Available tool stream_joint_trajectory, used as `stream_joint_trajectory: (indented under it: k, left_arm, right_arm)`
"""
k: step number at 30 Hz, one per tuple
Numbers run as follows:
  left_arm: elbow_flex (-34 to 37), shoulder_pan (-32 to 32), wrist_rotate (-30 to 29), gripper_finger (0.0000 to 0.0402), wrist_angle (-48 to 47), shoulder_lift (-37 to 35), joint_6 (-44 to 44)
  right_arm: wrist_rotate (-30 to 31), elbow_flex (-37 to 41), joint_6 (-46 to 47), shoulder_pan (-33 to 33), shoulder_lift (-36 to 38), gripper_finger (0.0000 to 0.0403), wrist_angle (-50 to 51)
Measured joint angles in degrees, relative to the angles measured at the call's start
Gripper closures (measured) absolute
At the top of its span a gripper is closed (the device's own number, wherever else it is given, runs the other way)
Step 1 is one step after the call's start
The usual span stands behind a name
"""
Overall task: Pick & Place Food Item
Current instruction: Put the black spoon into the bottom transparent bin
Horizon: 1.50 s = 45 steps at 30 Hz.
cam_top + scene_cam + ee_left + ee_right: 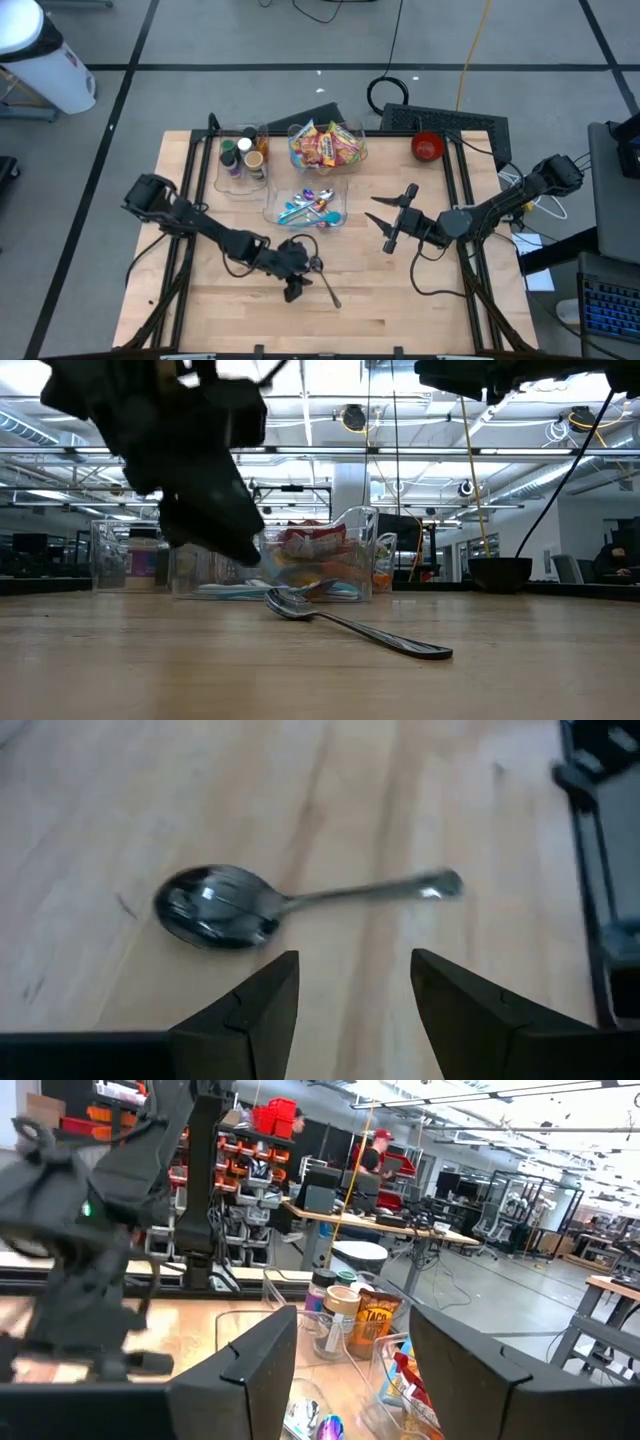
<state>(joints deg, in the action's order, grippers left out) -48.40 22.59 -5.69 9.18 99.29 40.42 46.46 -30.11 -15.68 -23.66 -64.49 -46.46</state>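
Observation:
A metal spoon (325, 282) lies flat on the wooden table (400, 300), its bowl toward the far side and its handle toward the near right. It also shows in the low view (340, 622) and in the left wrist view (260, 905). My left gripper (303, 272) hovers low just left of the spoon's bowl, open and empty (355, 990). My right gripper (385, 215) is open and empty (355, 1370), above the table right of centre, pointing toward the bins.
At the far side stand a clear bin of snack packets (326, 146), a clear bin of bottles and jars (243, 160) and a clear bin of coloured cutlery (308, 207). A red bowl (427, 147) sits at the far right. The near half of the table is bare wood.

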Motion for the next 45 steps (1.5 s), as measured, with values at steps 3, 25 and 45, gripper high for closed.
stream_joint_trajectory:
  k: [3,25,45]
  left_arm:
    - [0.0,-1.0,-1.6,0.0199,0.5,1.4,2.7]
    - [0.0,-4.3,-6.2,0.0199,-6.1,1.8,17.4]
    - [-0.2,-4.9,-4.2,0.0203,2.3,6.9,17.9]
  right_arm:
    - [-0.1,0.0,0.0,0.0,0.0,0.0214,0.0]
    - [-0.1,0.0,0.0,0.0,0.0,0.0218,0.0]
    - [-0.1,0.0,0.0,0.0,0.0,0.0221,0.0]
